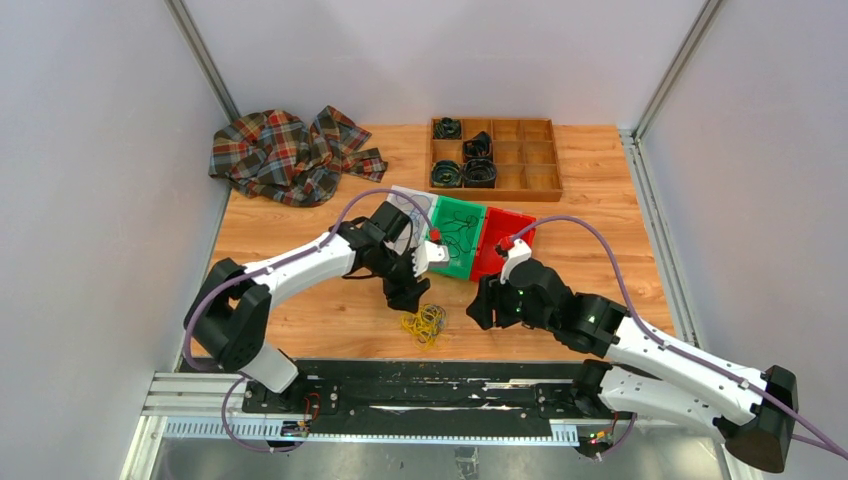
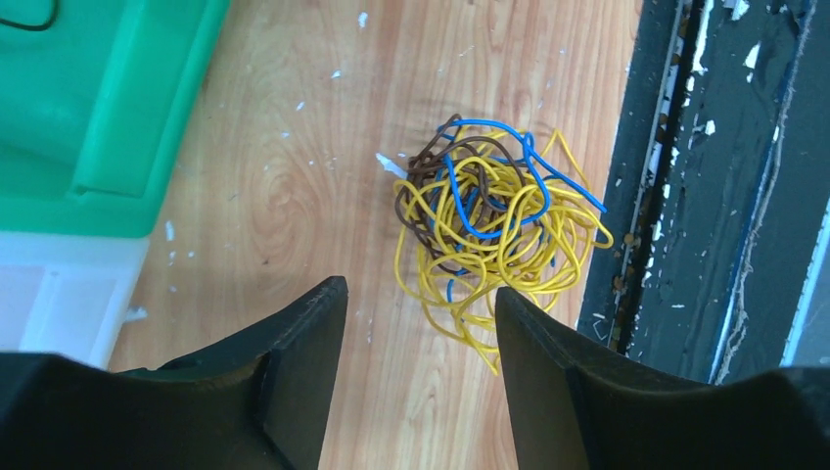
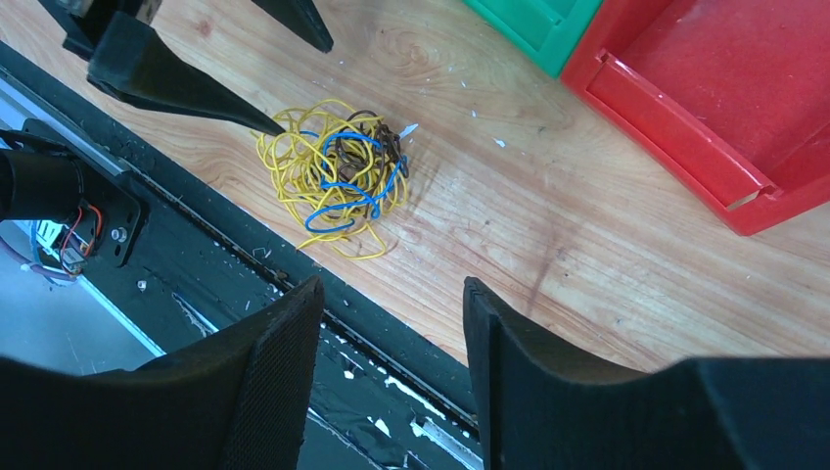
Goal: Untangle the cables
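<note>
The cables (image 1: pixel 424 323) are a small tangled clump of yellow, blue and brown wire lying on the wooden table near its front edge. In the left wrist view the cables (image 2: pixel 494 220) lie just ahead of my left gripper (image 2: pixel 421 294), which is open and empty above the table. In the right wrist view the cables (image 3: pixel 335 176) lie ahead and to the left of my right gripper (image 3: pixel 391 289), which is open and empty over the table's front edge. From above, the left gripper (image 1: pixel 408 297) sits just behind the clump and the right gripper (image 1: pixel 482 305) to its right.
Green bin (image 1: pixel 455 235), red bin (image 1: pixel 505 240) and a white bin (image 1: pixel 405 215) stand side by side mid-table. A wooden compartment tray (image 1: pixel 520 155) with black coiled rolls is at the back. A plaid cloth (image 1: pixel 285 155) lies back left. A black rail (image 1: pixel 420 385) runs along the front edge.
</note>
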`<action>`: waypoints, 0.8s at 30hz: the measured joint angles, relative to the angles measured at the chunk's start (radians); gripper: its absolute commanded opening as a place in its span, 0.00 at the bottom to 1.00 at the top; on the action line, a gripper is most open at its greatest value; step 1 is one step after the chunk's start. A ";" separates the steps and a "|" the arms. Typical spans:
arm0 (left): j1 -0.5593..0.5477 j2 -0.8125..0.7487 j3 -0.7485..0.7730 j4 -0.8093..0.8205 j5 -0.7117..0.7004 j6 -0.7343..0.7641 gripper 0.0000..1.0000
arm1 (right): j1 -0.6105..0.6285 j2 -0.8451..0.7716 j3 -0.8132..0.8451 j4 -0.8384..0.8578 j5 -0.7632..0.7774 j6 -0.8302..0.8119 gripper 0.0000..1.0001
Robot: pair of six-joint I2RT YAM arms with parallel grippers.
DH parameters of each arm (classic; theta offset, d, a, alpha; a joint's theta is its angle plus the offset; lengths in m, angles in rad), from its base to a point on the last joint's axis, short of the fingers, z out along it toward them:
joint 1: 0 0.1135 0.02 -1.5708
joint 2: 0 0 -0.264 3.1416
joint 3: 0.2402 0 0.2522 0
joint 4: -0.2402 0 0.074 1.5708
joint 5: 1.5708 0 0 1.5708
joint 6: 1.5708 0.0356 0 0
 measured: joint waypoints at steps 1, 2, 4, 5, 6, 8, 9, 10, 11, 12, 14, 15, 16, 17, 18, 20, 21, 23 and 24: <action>0.000 0.011 0.000 0.002 0.012 0.003 0.60 | 0.000 0.000 -0.002 0.002 0.000 0.002 0.53; 0.000 0.021 0.000 0.000 0.021 0.009 0.60 | 0.000 0.000 -0.003 0.002 0.000 0.002 0.53; 0.000 0.040 0.000 -0.016 0.039 0.039 0.60 | 0.000 -0.004 -0.005 0.002 0.001 0.002 0.53; 0.000 0.047 0.000 -0.030 0.043 0.059 0.60 | 0.000 -0.006 -0.006 0.003 0.003 0.002 0.53; 0.000 0.050 0.001 -0.044 0.043 0.080 0.60 | 0.000 -0.009 -0.006 0.003 0.004 0.002 0.52; 0.000 0.054 0.002 -0.069 0.044 0.121 0.55 | 0.000 -0.011 -0.006 0.005 0.007 0.002 0.50; 0.000 0.055 0.004 -0.080 0.043 0.134 0.51 | 0.000 -0.012 -0.006 0.007 0.008 0.003 0.49; 0.000 0.057 0.008 -0.089 0.042 0.148 0.46 | 0.000 -0.011 -0.006 0.009 0.007 0.003 0.48; 0.000 0.061 0.013 -0.093 0.041 0.153 0.42 | 0.000 -0.011 -0.006 0.010 0.008 0.003 0.47; 0.000 0.067 0.020 -0.092 0.038 0.157 0.39 | 0.000 -0.011 -0.006 0.010 0.007 0.003 0.46; 0.000 0.080 0.032 -0.084 0.032 0.155 0.33 | 0.000 -0.011 -0.006 0.016 0.007 0.006 0.44; 0.000 0.086 0.035 -0.079 0.030 0.154 0.30 | 0.000 -0.011 -0.006 0.021 0.007 0.008 0.43; 0.000 0.090 0.035 -0.074 0.029 0.150 0.26 | 0.000 -0.011 -0.006 0.024 0.007 0.010 0.43; 0.000 0.092 0.035 -0.071 0.030 0.146 0.23 | 0.000 -0.012 -0.006 0.029 0.007 0.013 0.42; 0.000 0.094 0.035 -0.071 0.031 0.138 0.19 | 0.000 -0.013 -0.007 0.033 0.007 0.016 0.42; 0.000 0.094 0.036 -0.070 0.036 0.129 0.12 | 0.000 -0.016 -0.011 0.040 0.007 0.021 0.41; 0.000 0.093 0.037 -0.073 0.039 0.125 0.10 | 0.000 -0.019 -0.013 0.040 0.007 0.022 0.41; 0.000 0.089 0.042 -0.088 0.039 0.122 0.06 | 0.000 -0.024 -0.019 0.043 0.008 0.024 0.41; 0.000 0.081 0.048 -0.103 0.039 0.121 0.04 | 0.000 -0.027 -0.021 0.047 0.008 0.024 0.41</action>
